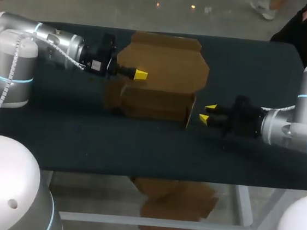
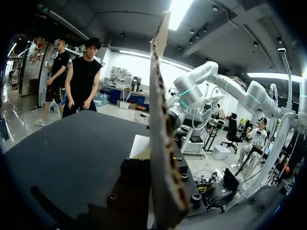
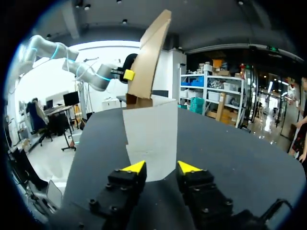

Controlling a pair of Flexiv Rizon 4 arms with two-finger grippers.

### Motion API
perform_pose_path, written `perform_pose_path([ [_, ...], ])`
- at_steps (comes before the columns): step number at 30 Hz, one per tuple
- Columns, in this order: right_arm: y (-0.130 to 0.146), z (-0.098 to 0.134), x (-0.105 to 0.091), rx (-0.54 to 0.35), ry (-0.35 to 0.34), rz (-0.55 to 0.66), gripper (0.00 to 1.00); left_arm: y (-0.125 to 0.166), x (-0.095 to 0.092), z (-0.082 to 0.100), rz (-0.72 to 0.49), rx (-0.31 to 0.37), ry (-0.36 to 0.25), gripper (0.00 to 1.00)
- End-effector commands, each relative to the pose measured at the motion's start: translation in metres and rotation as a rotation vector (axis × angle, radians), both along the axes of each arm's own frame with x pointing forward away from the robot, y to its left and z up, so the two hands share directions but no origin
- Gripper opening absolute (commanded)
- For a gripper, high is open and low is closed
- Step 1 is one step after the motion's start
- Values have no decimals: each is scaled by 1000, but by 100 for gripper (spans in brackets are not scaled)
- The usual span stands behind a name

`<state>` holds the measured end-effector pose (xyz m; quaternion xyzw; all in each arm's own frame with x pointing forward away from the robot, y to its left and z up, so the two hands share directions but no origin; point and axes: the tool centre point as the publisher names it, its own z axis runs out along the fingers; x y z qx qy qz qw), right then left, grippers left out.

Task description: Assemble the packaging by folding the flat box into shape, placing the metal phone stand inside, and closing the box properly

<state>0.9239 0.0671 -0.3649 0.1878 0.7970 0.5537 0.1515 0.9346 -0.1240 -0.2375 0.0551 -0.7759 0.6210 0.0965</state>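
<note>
The brown cardboard box (image 1: 155,101) stands half-formed at the table's middle, its wide lid flap (image 1: 167,61) raised behind it. My left gripper (image 1: 140,75) is shut on that flap's left edge. In the left wrist view the flap (image 2: 160,120) runs edge-on straight out from the gripper. My right gripper (image 1: 207,113) is open just right of the box's right end, touching nothing. In the right wrist view its fingertips (image 3: 161,167) face the box's pale end panel (image 3: 151,139), with the flap (image 3: 151,52) and my left gripper (image 3: 128,74) behind. No phone stand shows.
The dark tabletop (image 1: 246,64) is bare around the box, with open surface in front of it and to both sides. The table's front edge lies well in front of both grippers.
</note>
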Motion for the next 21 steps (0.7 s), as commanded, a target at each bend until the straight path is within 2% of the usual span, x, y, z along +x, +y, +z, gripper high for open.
perform_pose_path([
  [1,7,-4,8,8,18,67,45,0,0,-2,-3,1,1,0],
  [21,33,-5,6,16,10,83,43,0,0,-2,-3,1,1,0],
])
